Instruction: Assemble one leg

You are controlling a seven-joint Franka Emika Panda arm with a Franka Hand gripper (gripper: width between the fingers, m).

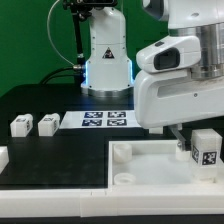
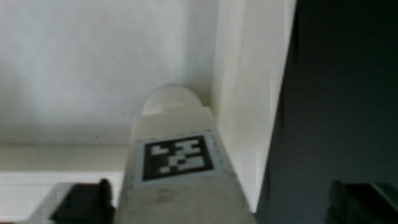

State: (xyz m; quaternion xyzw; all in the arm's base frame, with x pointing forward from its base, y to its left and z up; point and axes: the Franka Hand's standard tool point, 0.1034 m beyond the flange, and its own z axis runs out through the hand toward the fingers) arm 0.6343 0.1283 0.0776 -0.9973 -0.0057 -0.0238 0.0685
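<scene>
Plainly, we read only a black-and-white tag on the leg (image 1: 206, 148) at the tray's (image 1: 140, 148) right end, between the gripper (image 2: 217, 203) fingers; they are not clamping it. The marker board (image 1: 105, 120) and spare legs (image 1: 47, 123) lie to the left.

The exterior camera stood low and close before the black table (image 1: 40, 105), facing across it toward the robot base (image 1: 105, 55) at the back, with the arm (image 1: 185, 80) looming large on the exterior view's right. The wrist camera looked down from very near along the leg (image 1: 207, 147) (image 2: 178, 140). Both views shared that leg and the white tray piece (image 1: 150, 162) (image 2: 89, 80)
</scene>
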